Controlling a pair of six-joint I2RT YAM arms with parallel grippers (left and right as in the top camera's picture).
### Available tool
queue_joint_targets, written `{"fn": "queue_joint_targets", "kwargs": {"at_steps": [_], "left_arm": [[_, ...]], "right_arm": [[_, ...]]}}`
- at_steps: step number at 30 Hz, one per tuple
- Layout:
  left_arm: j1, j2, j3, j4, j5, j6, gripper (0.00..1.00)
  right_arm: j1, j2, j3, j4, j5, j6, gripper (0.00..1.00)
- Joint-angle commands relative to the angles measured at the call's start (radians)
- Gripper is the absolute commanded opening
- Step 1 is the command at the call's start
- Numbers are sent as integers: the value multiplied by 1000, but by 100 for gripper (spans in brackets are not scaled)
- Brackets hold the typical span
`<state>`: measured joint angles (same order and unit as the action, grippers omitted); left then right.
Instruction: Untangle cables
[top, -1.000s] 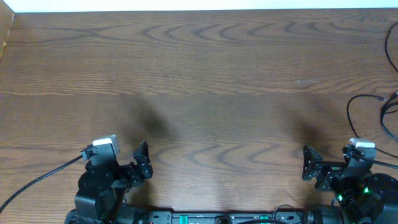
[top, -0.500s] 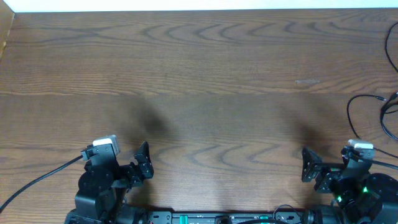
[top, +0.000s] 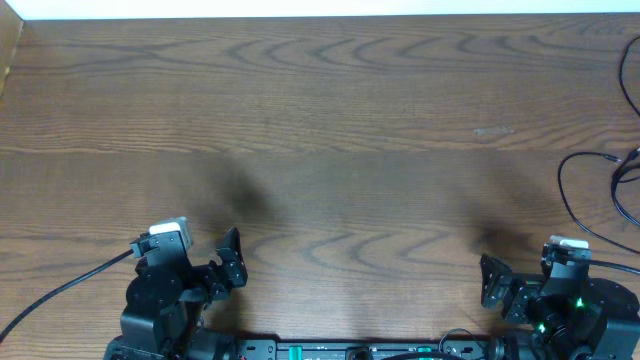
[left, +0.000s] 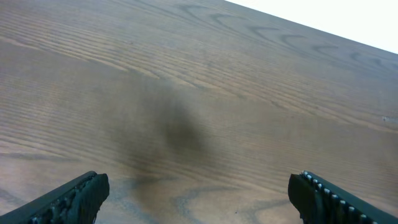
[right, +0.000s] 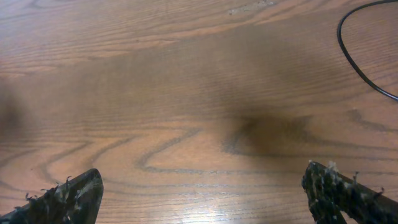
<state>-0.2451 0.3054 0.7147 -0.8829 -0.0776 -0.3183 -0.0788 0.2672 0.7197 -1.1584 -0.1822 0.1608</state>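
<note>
At the near left corner of the desk we see a thick black wire trailing off the left arm toward the edge. Just right of it the left hand hovers by the near edge. In its wrist view the left hand is spread wide, a finger in each bottom corner, with only wood grain and a soft shadow between them; it has hold of nothing. Across the middle we find bare brown wood. Toward the near right, the right hand points the same way, and its wrist view shows it parted just as far, gripping nothing. Furthest right lie the cables: thin black cords looping on the desk at its right edge, well apart from both hands, one curve of them crossing the upper right of the right wrist view. They run out of frame, so we cannot tell whether they are wound together.
</note>
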Motion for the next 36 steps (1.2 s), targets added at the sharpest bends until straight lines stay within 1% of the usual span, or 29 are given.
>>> {"fn": "queue_joint_targets", "kwargs": {"at_steps": [1, 12, 15, 20, 27, 33, 36], "left_arm": [[-3, -11, 2, 0, -2, -5, 97], [5, -19, 2, -5, -2, -5, 97], [43, -53, -11, -14, -61, 14, 97], [108, -130, -123, 2, -66, 13, 97], [126, -306, -328, 92, -61, -3, 98], [136, -304, -363, 119, -51, -1, 97], [137, -304, -380, 166, -67, -1, 97]], "right_arm": [[8, -1, -3, -2, 6, 11, 99], [8, -1, -3, -2, 6, 11, 99], [8, -1, -3, -2, 6, 11, 99], [8, -1, -3, -2, 6, 11, 99], [9, -1, -3, -2, 6, 11, 99], [8, -1, -3, -2, 6, 11, 99], [8, -1, -3, -2, 6, 11, 99]]}}
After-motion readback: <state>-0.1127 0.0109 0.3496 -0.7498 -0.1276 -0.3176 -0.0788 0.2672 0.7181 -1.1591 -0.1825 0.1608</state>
